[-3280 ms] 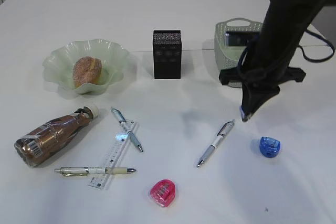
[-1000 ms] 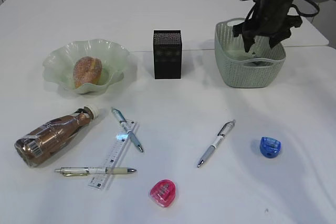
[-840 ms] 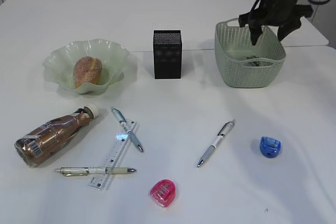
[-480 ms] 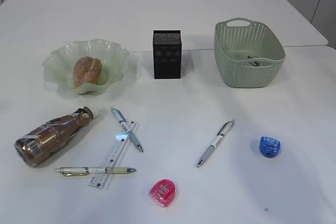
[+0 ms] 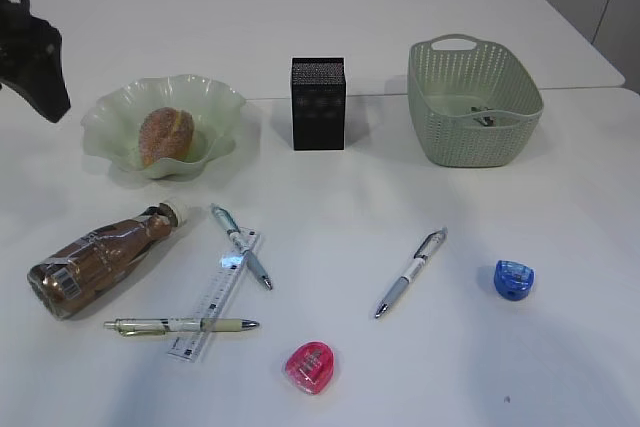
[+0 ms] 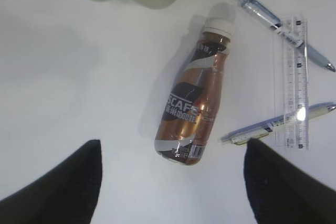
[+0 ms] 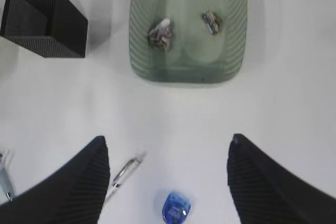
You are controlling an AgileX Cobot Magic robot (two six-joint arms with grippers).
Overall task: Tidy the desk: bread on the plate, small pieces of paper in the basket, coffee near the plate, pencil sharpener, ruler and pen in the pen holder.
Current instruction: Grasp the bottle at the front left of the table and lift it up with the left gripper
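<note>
**Brown bottle down, stationery loose: tidy partly done**

Golden bread [image 5: 165, 136] already in the ruffled green plate [image 5: 222, 97]. Crumpled paper scraps [image 7: 160, 33] lying in the basket [image 5: 475, 142]; no loose paper visible on the desk [image 5: 330, 207]. Two of the chores settled, to judge by that.

Left to do: coffee [image 5: 100, 257] lying on its side below the plate, cap toward it, not yet stood up beside it. Nothing seen inside the pen holder [image 5: 318, 104], which stands between plate and basket. Clear ruler [image 5: 217, 294] flat on the desk with two pens, one [image 5: 241, 246] across its upper end, one [image 5: 182, 325] across its lower. Third pen [image 5: 411, 273] alone, right of centre. Pink sharpener [image 5: 310, 367] near the front edge, blue sharpener [image 5: 513, 279] to the right.

Left gripper [image 6: 173, 182] spread wide, empty, hanging over the coffee. Right gripper [image 7: 168, 182] spread wide too, empty, high above the gap between basket and blue sharpener.
</note>
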